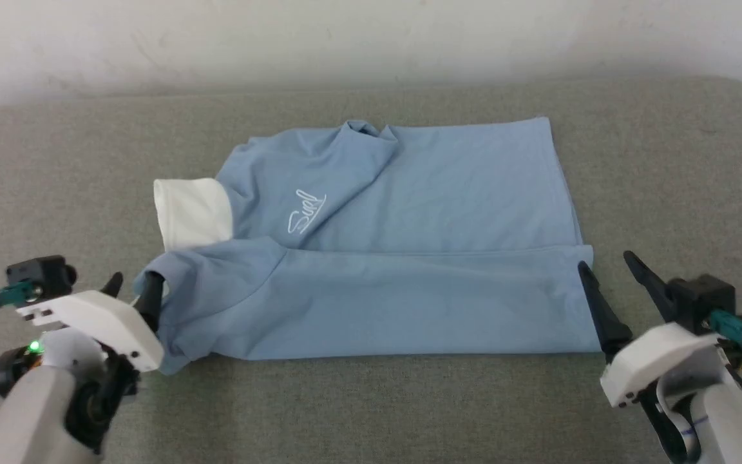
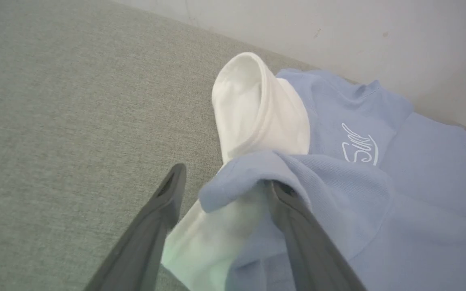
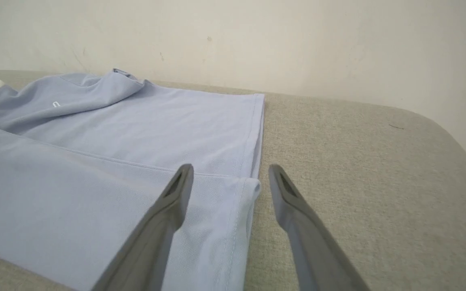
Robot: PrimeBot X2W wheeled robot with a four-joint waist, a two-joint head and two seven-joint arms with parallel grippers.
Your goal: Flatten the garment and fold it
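Nearest, the left gripper [image 1: 133, 283] is sitting at the near-left corner of the garment [image 1: 409, 258] with its jaws spread wide. One finger is over the grey cushion [image 1: 371, 406], the other is poking under a raised blue fold at the shoulder, and nothing is being pinched. At the near right, the right gripper [image 1: 605, 261] is also standing open, its fingers straddling the hem corner: one over fabric, one over bare cushion. The light blue shirt is lying across the middle of the cushion, its near strip folded over the body. Farther left, the white collar [image 1: 190, 212] is sticking out, with the white cursive logo [image 1: 305, 211] just beside it — beyond, a pale wall [image 1: 371, 38] is rising.
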